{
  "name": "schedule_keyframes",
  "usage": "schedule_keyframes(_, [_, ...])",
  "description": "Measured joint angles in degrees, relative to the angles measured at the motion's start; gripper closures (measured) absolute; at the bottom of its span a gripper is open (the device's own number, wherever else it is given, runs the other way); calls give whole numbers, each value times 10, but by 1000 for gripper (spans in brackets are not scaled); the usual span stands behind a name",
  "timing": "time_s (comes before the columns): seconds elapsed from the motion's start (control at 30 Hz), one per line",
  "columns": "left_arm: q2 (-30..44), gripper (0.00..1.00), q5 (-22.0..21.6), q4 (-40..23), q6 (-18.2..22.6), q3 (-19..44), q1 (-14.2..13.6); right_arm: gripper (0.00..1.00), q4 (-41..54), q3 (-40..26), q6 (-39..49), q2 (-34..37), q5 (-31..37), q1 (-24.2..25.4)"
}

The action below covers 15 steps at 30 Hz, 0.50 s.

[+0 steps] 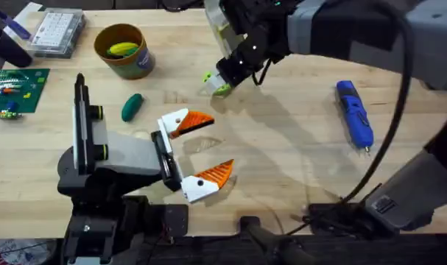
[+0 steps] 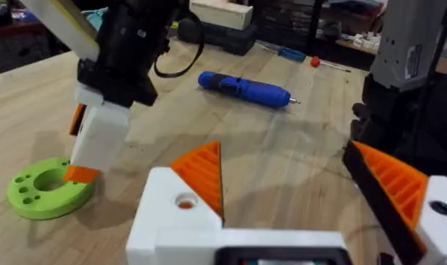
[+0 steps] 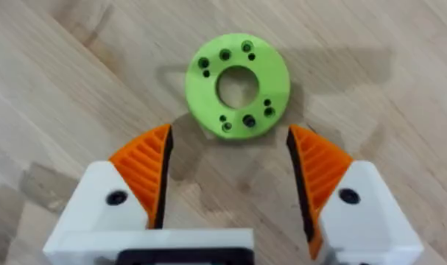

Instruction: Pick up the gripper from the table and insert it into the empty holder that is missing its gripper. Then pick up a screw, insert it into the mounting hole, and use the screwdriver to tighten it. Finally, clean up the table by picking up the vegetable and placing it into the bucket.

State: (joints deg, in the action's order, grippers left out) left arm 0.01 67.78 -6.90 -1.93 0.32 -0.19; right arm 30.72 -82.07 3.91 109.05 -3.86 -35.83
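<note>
Far across the table [image 1: 297,169], toward the middle, the right gripper [image 3: 230,173] hangs over a lime-green ring [image 3: 238,85], its white fingers with orange ribbed pads [image 3: 143,173] spread wide, wider than the ring itself, and nothing between them. In the left wrist view one fingertip sits right down at the ring's edge; I cannot tell if it is touching. The ring lies flat on the wood, a big centre hole and small holes around it.

Near and left of centre, the left gripper [image 1: 201,151] is also wide open and empty, its orange pads [image 1: 217,172] well apart above bare wood.

The screwdriver [image 1: 354,114], bright blue, lies flat on the right side of the table, tip pointing toward the near edge, well apart from both grippers. No writing on it that can be read.

Far left, the bucket [image 1: 126,50] stands upright with a yellow-green item [image 1: 123,48] inside. The vegetable [image 1: 132,106], dark green, lies on the wood just near of the bucket. At the far left edge sit a green circuit board [image 1: 15,90] and a clear parts box [image 1: 57,31]; their markings are too small to read.
</note>
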Motion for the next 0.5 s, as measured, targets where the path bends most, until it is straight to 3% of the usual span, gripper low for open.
schedule_keyframes(0.5, [0, 10, 0, 0, 0, 0, 0, 165, -38, -1, 1, 60, -1, 0])
